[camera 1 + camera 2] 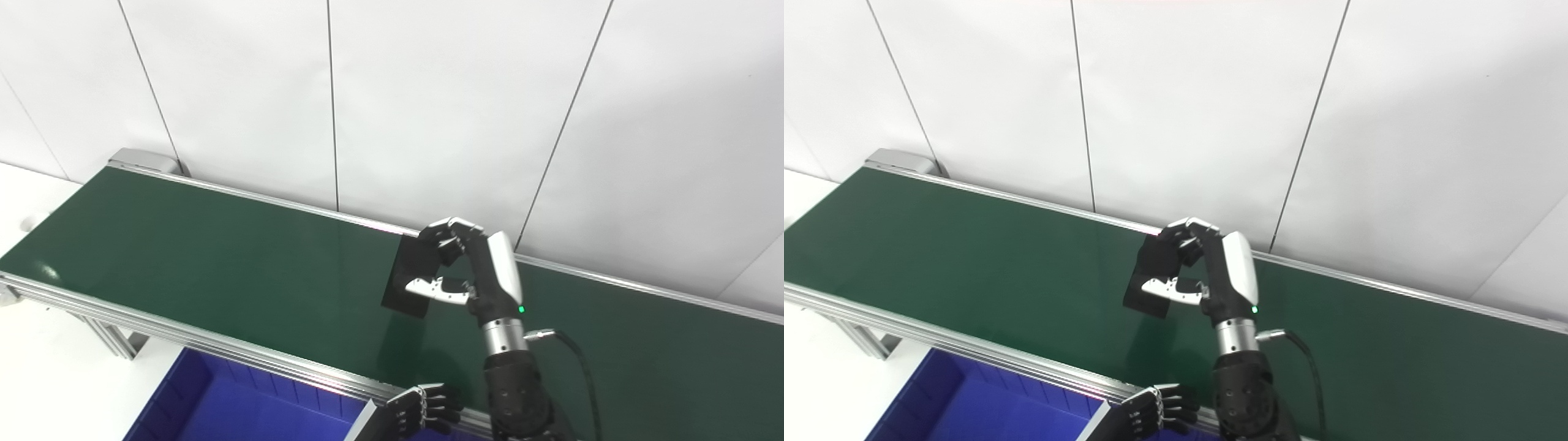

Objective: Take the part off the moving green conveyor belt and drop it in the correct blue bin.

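Pinching the black box, the right hand curls its fingers over the box's far edge, its thumb against the near face. Its forearm rises steeply from the near rail of the green conveyor belt. The box is rectangular, matte black, tilted above the belt's middle. At the near rail, beside the blue bin, the left hand has its fingers curled; it holds nothing.
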`<action>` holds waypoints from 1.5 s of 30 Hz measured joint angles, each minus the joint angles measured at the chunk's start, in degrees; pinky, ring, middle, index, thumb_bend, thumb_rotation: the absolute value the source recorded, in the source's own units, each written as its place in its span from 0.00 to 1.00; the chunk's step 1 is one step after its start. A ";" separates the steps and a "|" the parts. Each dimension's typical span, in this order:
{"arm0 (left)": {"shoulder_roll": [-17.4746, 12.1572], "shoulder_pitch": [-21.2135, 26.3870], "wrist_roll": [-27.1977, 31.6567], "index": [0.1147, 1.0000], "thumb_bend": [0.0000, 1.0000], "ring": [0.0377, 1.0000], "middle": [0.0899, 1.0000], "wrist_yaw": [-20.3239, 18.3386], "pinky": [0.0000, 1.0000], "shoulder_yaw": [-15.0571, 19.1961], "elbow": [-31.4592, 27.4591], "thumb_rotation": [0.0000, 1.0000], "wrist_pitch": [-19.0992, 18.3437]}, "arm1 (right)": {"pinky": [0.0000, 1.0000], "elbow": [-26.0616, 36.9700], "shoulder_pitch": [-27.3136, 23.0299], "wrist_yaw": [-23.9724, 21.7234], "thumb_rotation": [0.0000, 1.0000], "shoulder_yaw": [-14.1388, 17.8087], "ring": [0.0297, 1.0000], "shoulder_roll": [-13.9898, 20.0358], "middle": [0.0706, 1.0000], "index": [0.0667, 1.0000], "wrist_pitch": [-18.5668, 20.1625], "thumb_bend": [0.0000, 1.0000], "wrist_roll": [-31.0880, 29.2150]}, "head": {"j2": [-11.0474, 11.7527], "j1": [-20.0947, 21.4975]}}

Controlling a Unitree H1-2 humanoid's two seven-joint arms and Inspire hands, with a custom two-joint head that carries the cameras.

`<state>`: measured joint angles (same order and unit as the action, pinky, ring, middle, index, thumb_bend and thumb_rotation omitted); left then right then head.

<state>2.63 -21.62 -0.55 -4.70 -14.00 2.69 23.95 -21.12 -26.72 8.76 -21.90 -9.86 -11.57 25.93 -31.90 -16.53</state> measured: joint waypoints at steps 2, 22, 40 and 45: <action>0.01 0.00 0.05 0.74 0.89 0.70 0.72 -0.01 0.66 0.02 0.00 0.61 0.00 | 0.35 2.53 0.92 -1.28 0.00 1.05 0.39 0.03 0.44 0.49 0.20 0.52 -1.61 | 0.00 0.09; -0.49 0.13 0.53 0.75 0.84 0.71 0.72 -0.49 0.68 0.31 0.00 0.62 0.03 | 0.43 25.76 6.95 -8.41 0.00 7.17 0.44 2.98 0.46 0.45 9.27 0.52 -6.36 | -2.29 5.80; -3.25 -1.19 3.87 0.80 0.84 0.75 0.77 -2.15 0.72 1.46 -2.74 0.69 -0.03 | 0.31 41.14 12.75 -10.95 0.00 9.47 0.38 4.68 0.46 0.49 15.95 0.52 -7.30 | -6.77 14.24; -3.92 -1.52 5.09 0.80 0.82 0.75 0.76 -2.56 0.72 2.61 -4.14 0.69 -0.31 | 0.39 43.81 14.39 -11.02 0.00 9.96 0.41 5.82 0.45 0.47 16.22 0.52 -6.34 | -8.88 17.05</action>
<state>-1.29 -23.13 4.54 -7.27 -11.40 -1.44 23.65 22.69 -12.33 -2.25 -11.94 -4.03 4.65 19.59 -40.78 0.53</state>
